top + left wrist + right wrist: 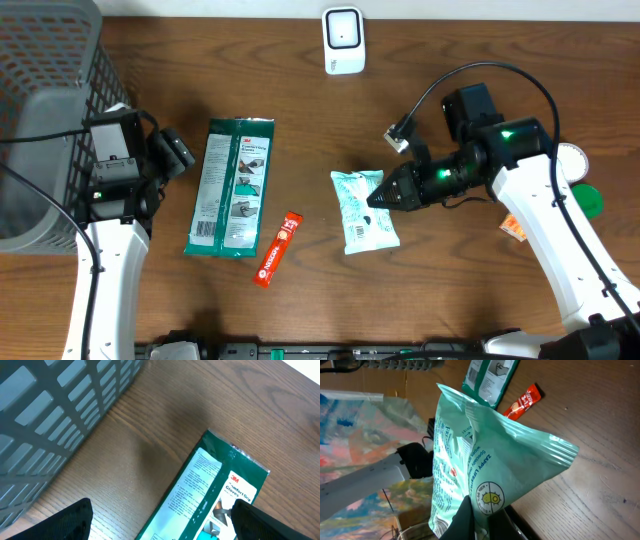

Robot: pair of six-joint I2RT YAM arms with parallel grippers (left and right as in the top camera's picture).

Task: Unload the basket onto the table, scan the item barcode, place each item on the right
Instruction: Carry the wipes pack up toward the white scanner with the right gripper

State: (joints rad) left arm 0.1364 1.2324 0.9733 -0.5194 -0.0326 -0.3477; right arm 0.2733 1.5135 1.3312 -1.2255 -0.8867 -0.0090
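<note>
One grey basket (40, 60) stands far left on the brown wooden table (300, 110), beside the left gripper (176, 152), whose jaws are wide and empty. Next lie one green glove pack (232, 187) and one red sachet (279, 249); one white scanner (343, 40) stands at the far edge. Right of centre, the right gripper (378, 197) pinches one mint pouch (362, 215).

Basket (50, 50) far left, glove pack (232, 187) centre-left, sachet (278, 250) between pack and pouch (358, 228), scanner (342, 38) behind

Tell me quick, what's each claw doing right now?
Left gripper: open, holding nothing, near the green glove pack.
Right gripper: shut on the pale green pouch.
</note>
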